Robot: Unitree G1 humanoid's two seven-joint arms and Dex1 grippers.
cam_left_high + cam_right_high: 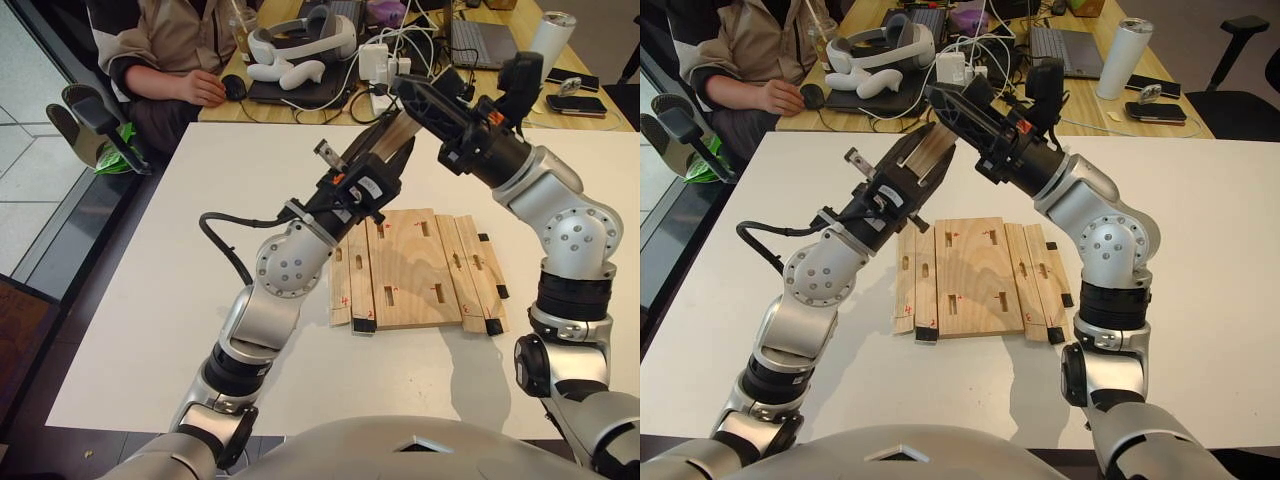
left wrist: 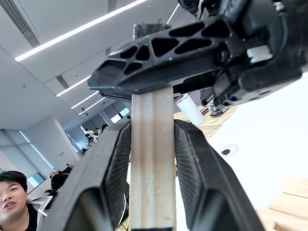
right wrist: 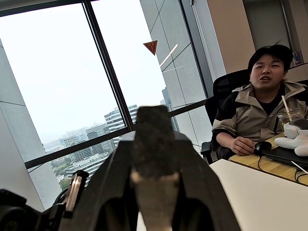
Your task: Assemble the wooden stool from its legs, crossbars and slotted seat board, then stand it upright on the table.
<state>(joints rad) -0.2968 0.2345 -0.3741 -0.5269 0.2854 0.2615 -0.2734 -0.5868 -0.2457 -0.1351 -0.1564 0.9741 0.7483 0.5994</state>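
Both pincers clamp one pale wooden bar above the white table — left gripper at its sides, right gripper at its end. I'd loosen the left one only once the right has hold of the bar, high above the flat slotted plywood seat board.

the white table carries the slotted seat board, lying flat near its middle. two wooden strips lie against its left edge (some ends black-tipped), two more strips against its right.
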